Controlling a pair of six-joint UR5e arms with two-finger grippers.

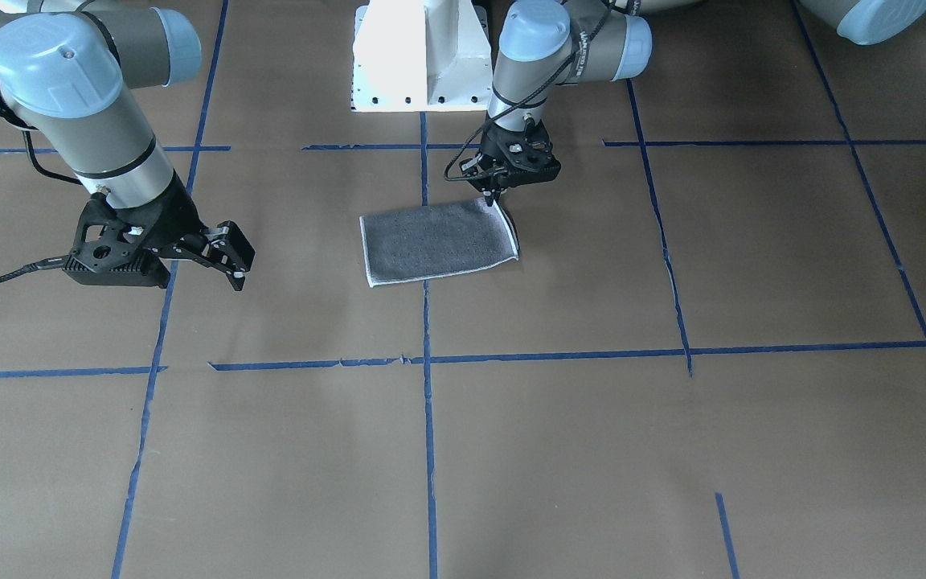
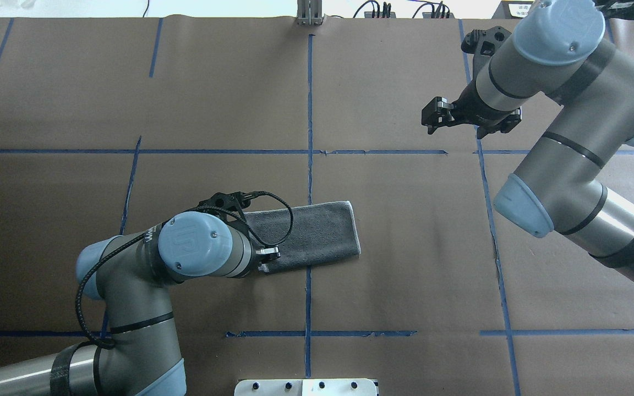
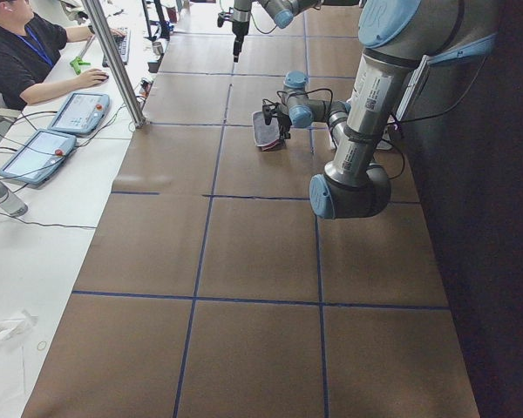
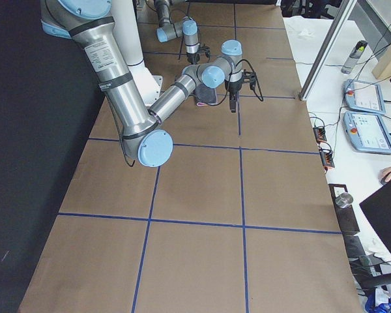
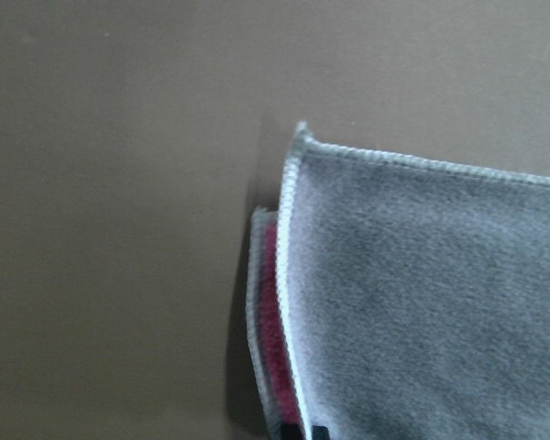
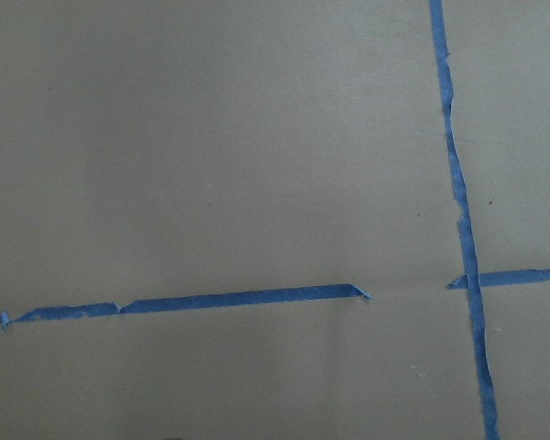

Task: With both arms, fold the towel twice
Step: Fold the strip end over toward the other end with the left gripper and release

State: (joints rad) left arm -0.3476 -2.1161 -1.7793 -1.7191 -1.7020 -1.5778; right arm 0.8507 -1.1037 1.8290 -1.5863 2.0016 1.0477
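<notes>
1. Largest in the front-facing view, at upper left, is the right arm (image 1: pixel 93 121). Its right gripper (image 1: pixel 236 261) hangs over the brown table (image 1: pixel 592 450) with jaws spread and nothing between them, well apart from the towel (image 1: pixel 439 241).
2. The right wrist view shows only bare table and blue tape lines (image 6: pixel 238 300).
3. In the overhead view the left arm (image 2: pixel 146 275) covers its own gripper. The front-facing view shows the left gripper (image 1: pixel 495 199) at the towel's upper right corner, its fingers drawn together and seemingly pinching that corner, though the contact is small there.
4. The towel lies near frame centre across a vertical tape line. It is folded into a rectangle, dark grey face up, with pale stitched edging.
5. The left wrist view shows what the front-facing and overhead views do not: a bright pink strip between the grey layers at the corner.
6. In the overhead view a "UR" mark shows on the left arm's blue cap (image 2: pixel 193 250). The lettering along the wrist is too small to read.
</notes>
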